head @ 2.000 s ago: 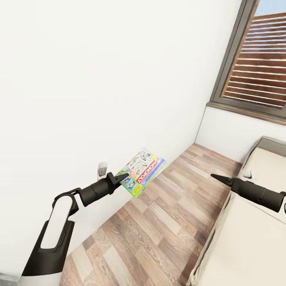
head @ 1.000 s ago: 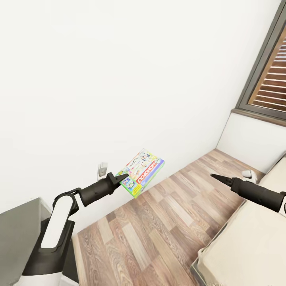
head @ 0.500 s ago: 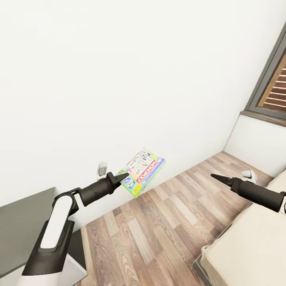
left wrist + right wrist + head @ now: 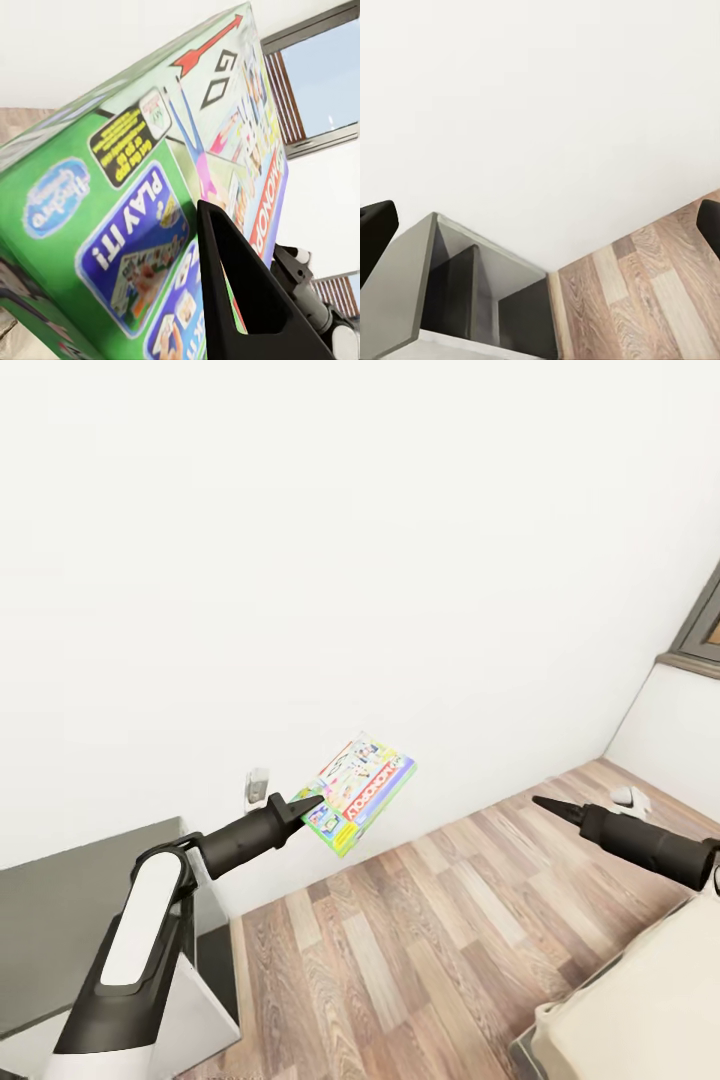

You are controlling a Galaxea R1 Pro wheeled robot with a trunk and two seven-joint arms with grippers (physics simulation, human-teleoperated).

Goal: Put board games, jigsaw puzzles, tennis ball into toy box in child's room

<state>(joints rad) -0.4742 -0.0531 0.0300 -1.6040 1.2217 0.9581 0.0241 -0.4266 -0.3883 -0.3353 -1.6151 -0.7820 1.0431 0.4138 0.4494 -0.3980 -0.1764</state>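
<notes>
My left gripper (image 4: pixel 305 803) is shut on the edge of the white-and-green Monopoly board game (image 4: pixel 362 792), holding it tilted in the air above the wood floor, in front of the white wall. The left wrist view has the box (image 4: pixel 150 187) close up, with one dark finger (image 4: pixel 232 300) lying across its face. My right gripper (image 4: pixel 545 803) hangs in the air to the right with nothing in it. Its two fingers (image 4: pixel 371 232) stand far apart in the right wrist view. The table's dark-grey side cabinet (image 4: pixel 60 920) shows at lower left. A corner of the bed (image 4: pixel 640 1010) is at lower right.
Wood plank floor (image 4: pixel 420 940) runs between the cabinet and the bed. A white piece of my own left wrist shows behind the left gripper. A small white piece of my right wrist shows by the right gripper. A window frame edge (image 4: pixel 700 635) is at the right. The cabinet (image 4: pixel 405 292) has open shelves.
The whole view has swung left: the window and bed have slid off to the right and the dark-grey cabinet has come in at lower left. Both arms hold their pose.
</notes>
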